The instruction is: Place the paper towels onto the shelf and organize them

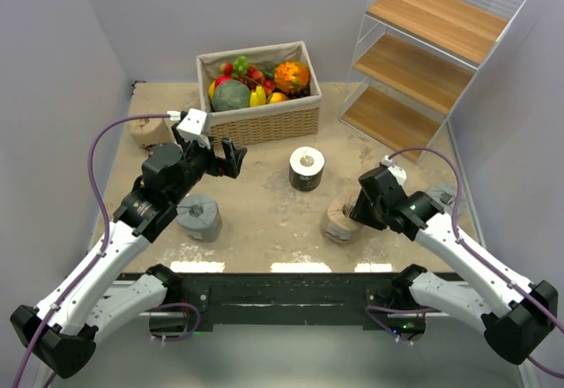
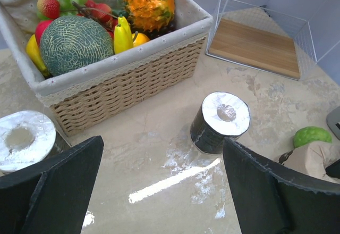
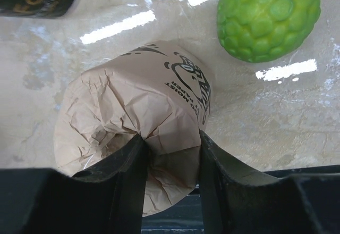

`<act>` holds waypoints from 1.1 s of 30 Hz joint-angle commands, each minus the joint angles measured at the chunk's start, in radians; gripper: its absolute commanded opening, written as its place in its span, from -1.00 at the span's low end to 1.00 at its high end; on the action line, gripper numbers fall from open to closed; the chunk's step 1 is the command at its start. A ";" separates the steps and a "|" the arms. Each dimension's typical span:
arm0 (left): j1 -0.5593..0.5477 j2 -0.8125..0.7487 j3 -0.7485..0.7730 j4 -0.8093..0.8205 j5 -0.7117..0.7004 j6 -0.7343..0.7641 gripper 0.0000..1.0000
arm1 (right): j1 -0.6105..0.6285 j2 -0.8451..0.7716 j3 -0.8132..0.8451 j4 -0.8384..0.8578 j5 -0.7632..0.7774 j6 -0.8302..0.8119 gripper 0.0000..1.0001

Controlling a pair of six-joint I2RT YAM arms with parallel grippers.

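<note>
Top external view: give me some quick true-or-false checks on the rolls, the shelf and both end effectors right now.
1. The right end effector is clamped on the kraft tan roll. True.
2. The shelf holds one roll. False: no roll shows on any of its three boards.
3. The left end effector is wide open and holds nothing. True.
4. The black roll lies inside the wicker basket. False: it stands upright on the table, in front of the basket.
5. A bumpy green fruit lies close to the kraft tan roll without touching it. True.
</note>
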State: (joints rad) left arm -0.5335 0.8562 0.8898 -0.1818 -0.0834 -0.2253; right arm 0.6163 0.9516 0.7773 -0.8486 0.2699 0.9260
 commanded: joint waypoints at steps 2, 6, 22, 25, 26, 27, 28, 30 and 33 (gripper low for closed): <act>-0.010 -0.014 0.000 0.031 -0.033 -0.005 1.00 | 0.000 -0.047 0.200 -0.021 0.028 -0.030 -0.47; -0.010 -0.014 -0.002 0.033 -0.049 -0.003 1.00 | 0.000 0.025 0.406 -0.072 0.089 -0.076 -0.48; -0.013 -0.014 -0.003 0.030 -0.062 -0.003 1.00 | -0.179 0.460 1.361 0.152 0.427 -0.388 -0.46; -0.013 -0.009 -0.005 0.033 -0.062 -0.005 1.00 | -0.291 0.521 1.439 0.200 0.396 -0.388 -0.44; -0.013 -0.006 -0.005 0.033 -0.061 -0.003 1.00 | -0.308 0.564 1.467 0.201 0.385 -0.394 -0.43; -0.014 -0.005 -0.005 0.033 -0.059 -0.003 1.00 | -0.323 0.590 1.531 0.197 0.382 -0.397 -0.43; -0.014 -0.003 -0.002 0.030 -0.059 -0.003 1.00 | -0.355 0.613 1.563 0.186 0.371 -0.398 -0.42; -0.014 0.000 -0.002 0.030 -0.056 -0.003 1.00 | -0.386 0.660 1.629 0.187 0.336 -0.392 -0.42; -0.016 -0.005 -0.003 0.031 -0.059 -0.002 1.00 | -0.435 0.685 1.653 0.216 0.310 -0.380 -0.42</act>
State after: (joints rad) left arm -0.5449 0.8555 0.8879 -0.1822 -0.1345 -0.2253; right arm 0.2253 1.6279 2.3489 -0.7452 0.6209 0.5468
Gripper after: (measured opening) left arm 0.996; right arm 0.369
